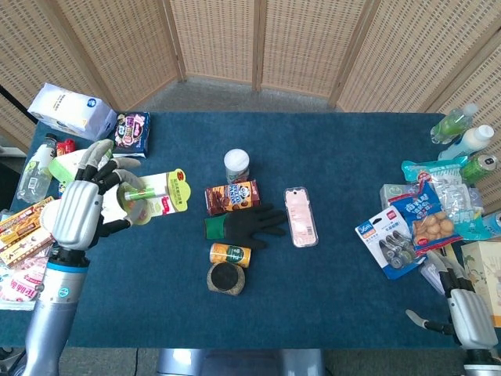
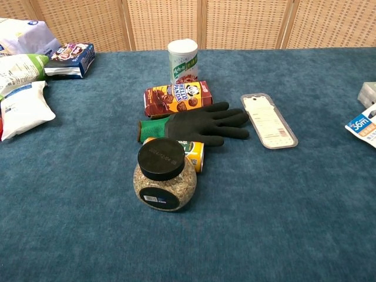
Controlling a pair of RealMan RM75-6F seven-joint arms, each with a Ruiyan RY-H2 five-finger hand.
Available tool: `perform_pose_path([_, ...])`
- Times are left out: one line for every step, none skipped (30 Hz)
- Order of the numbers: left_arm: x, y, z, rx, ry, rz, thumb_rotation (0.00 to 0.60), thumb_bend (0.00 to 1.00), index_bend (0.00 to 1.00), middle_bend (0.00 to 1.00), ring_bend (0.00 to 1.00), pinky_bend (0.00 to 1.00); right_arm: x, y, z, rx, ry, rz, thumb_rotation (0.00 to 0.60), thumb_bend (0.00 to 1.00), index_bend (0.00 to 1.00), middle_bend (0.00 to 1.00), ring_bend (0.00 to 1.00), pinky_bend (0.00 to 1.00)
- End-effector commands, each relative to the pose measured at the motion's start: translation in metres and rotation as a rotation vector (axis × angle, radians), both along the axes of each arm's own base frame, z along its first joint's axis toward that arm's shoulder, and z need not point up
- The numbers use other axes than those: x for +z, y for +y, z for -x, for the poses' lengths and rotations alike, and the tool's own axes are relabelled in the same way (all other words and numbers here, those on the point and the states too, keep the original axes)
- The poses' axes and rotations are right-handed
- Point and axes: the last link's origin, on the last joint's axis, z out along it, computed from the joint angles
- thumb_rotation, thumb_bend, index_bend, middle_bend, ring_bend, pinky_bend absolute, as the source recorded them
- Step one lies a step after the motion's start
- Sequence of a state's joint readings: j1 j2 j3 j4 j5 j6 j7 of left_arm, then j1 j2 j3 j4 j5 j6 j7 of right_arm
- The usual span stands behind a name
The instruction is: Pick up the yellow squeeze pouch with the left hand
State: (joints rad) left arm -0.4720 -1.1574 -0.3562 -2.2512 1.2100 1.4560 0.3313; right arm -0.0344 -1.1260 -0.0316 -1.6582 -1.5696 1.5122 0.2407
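Observation:
The yellow squeeze pouch (image 1: 156, 196), with a green cap and a red label, hangs well above the blue table in the head view. My left hand (image 1: 82, 207) grips it by its left end, fingers curled around the cap side. The pouch and the left hand are out of the chest view's frame. My right hand (image 1: 467, 329) shows at the lower right corner of the head view, partly cut off by the frame edge, with nothing seen in it.
At mid-table lie a black and green glove (image 2: 197, 126), a Hello Panda box (image 2: 176, 98), a white canister (image 2: 183, 60), a small can (image 2: 191, 154), a black-lidded jar (image 2: 163, 176) and a flat pink pack (image 2: 269, 120). Snack bags (image 1: 86, 164) crowd the left edge, packets and bottles (image 1: 427, 211) the right.

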Motion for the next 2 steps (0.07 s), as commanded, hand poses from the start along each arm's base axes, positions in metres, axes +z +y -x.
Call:
perform_pose_path([0.0017,-0.0014,0.0,-0.004,0.0,-0.002,0.6,0.42,0.76,0.34,0.05,0.0,0.0012,-0.0017,-0.0018,0.004,-0.001,0.003,0.6,0.1,0.0,0.0,0.0,0.0])
perform_pose_path([0.0018,-0.0017,0.0,-0.005,0.0,-0.001,0.6,0.42,0.76,0.34,0.05,0.0,0.001,-0.0016,-0.0022,0.004,0.0,0.002,0.6,0.1,0.0,0.0,0.0,0.0])
